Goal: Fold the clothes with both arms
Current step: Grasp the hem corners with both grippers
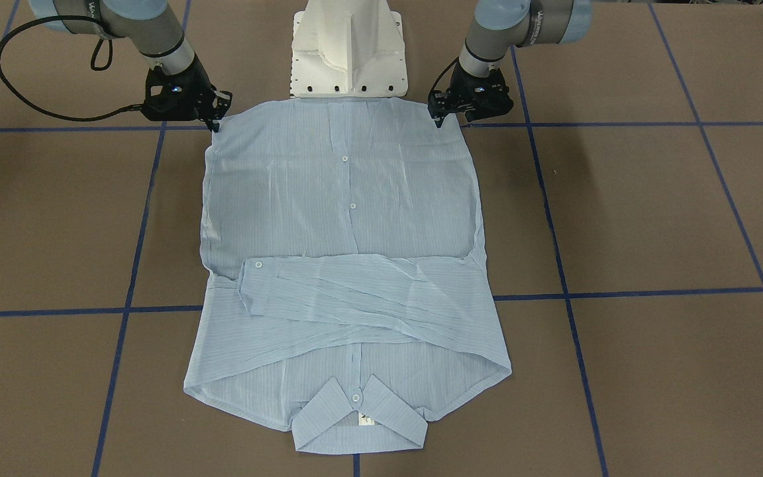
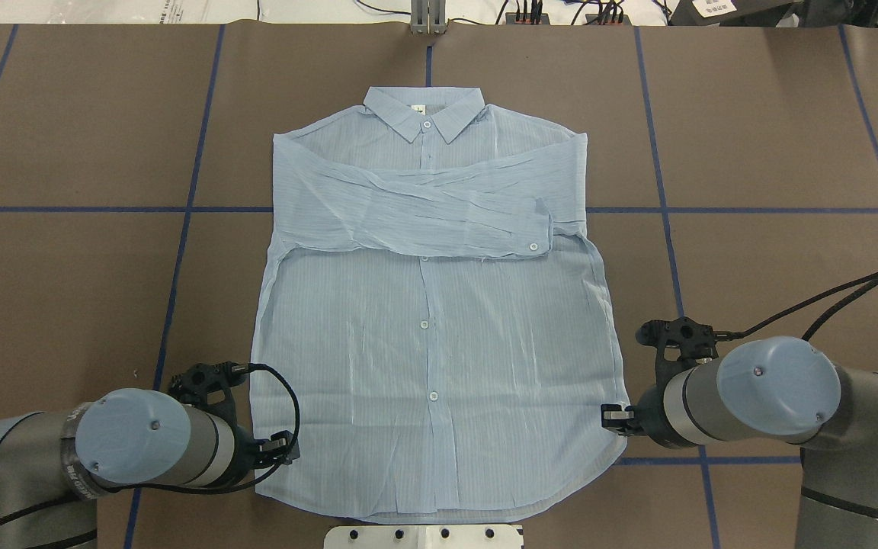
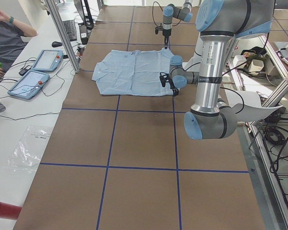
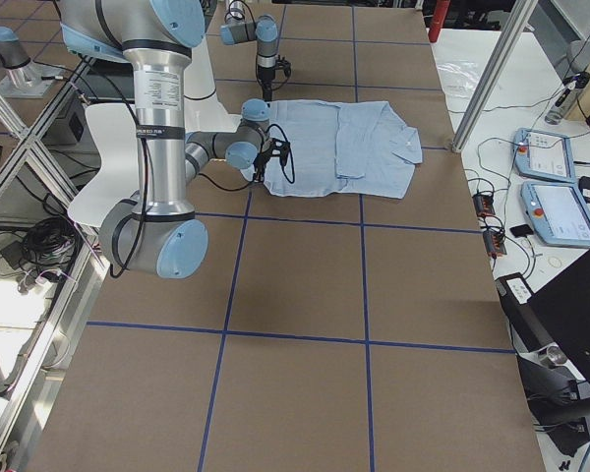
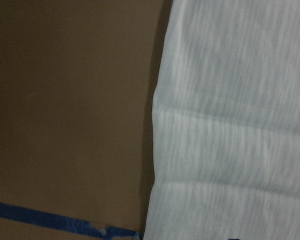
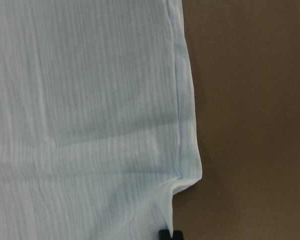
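The shirt (image 2: 431, 335) lies flat and buttoned, front up, mid-surface (image 2: 751, 152). Its collar (image 2: 424, 114) points to the edge far from the robot, its hem lies by the white base (image 1: 348, 53), and both sleeves (image 2: 424, 213) are crossed over the chest. The right claw (image 1: 214, 124) is pinched narrowly on its hem corner, where the fabric puckers. The left claw (image 1: 438, 119) touches the opposite hem corner; whether it grips cannot be told.

Looking like a robotics lab: robot arms (image 2: 149, 450) are hanging over a brown table (image 2: 65, 305) gridded with blue tape (image 2: 104, 207), aluminium framing (image 3: 62, 36) is standing around, and teach pendants (image 3: 48, 60) are lying beside a person (image 3: 7, 38).
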Controlling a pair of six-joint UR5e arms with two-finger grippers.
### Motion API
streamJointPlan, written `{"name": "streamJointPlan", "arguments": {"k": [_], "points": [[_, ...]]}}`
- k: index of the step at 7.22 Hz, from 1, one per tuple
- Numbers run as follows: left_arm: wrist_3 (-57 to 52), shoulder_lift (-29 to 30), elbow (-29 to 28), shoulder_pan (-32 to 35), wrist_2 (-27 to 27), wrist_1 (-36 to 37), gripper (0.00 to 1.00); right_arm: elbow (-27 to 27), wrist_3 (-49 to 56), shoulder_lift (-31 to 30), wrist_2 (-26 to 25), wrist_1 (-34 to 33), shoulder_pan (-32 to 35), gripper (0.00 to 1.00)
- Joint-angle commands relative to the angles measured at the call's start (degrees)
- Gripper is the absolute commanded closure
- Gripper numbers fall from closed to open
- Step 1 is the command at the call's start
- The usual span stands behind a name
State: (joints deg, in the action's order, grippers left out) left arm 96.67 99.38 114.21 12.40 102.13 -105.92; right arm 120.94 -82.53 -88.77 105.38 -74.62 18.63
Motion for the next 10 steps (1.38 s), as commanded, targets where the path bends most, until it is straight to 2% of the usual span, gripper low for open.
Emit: {"name": "streamJointPlan", "arguments": {"k": [1,3,7,10], "points": [[0.10,-0.06,0.04,-0.18,0.00,0.10,0.31,-0.09,0.00,0.00,0.00,0.00,-0.09,1.00],[0.10,0.03,-0.04,-0.35,0.00,0.10,0.37,-0.18,0.00,0.00,0.00,0.00,0.00,1.00],[0.10,0.12,-0.04,-0.79,0.09,0.89,0.39,-0.18,0.00,0.00,0.00,0.00,0.00,1.00],[0.10,0.12,-0.31,-1.23,0.09,0.98,0.53,-0.36,0.09,-0.09,0.00,0.00,0.00,1.00]]}}
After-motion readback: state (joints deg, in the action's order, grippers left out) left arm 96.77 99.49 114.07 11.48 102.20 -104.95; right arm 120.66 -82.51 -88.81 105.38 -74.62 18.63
